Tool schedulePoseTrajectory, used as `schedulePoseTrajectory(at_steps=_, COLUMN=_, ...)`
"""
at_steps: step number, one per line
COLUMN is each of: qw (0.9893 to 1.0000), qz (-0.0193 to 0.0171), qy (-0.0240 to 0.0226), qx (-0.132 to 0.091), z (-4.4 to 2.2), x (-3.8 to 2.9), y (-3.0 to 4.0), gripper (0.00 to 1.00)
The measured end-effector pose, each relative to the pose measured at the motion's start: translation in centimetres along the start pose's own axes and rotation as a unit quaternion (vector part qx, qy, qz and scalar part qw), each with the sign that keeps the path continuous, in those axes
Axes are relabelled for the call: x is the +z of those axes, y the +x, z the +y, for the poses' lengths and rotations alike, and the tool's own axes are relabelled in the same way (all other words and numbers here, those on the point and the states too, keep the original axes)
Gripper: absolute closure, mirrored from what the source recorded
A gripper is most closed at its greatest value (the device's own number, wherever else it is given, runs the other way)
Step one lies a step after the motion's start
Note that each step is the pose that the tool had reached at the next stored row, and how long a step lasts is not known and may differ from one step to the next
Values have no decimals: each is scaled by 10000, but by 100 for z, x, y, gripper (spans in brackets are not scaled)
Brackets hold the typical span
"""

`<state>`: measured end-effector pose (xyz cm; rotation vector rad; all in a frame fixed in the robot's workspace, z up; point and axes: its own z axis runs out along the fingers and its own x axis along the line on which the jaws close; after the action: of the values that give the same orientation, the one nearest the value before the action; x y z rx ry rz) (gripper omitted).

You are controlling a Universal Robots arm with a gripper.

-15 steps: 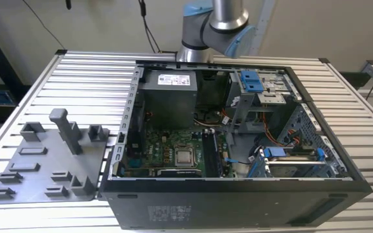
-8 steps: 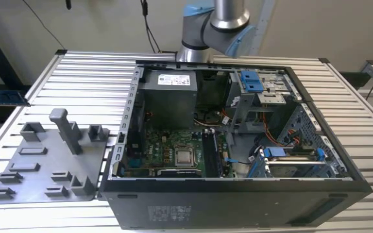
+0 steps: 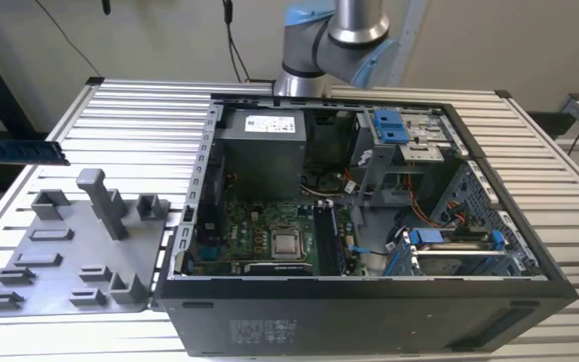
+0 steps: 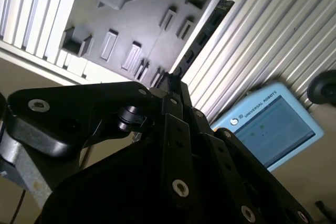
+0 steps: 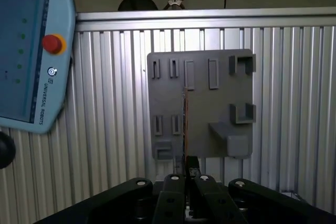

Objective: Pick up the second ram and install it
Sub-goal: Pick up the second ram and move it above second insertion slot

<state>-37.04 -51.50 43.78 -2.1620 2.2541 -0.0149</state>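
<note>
We see the gripper point(image 5: 188, 178) with its fingers pressed together on the second ram point(image 5: 185, 124), which runs edge-on straight out from the fingertips in the first wrist view. In the second wrist view the stick point(image 4: 206, 29) reaches from the gripper tip point(image 4: 171, 80) out alongside the grey tray's edge. In the exterior view the second ram point(image 3: 23, 151) sits at the exterior view's left edge, above the slatted table point(image 3: 129, 121), beyond the tray point(image 3: 68, 260) and well apart from the open computer case point(image 3: 370, 317).
</note>
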Motion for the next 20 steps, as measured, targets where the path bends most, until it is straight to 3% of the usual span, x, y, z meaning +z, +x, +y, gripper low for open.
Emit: schedulePoseTrajectory(at_steps=20, qw=10000, qz=2, qy=-50, qx=1, z=-625, x=12, y=-26, gripper=87)
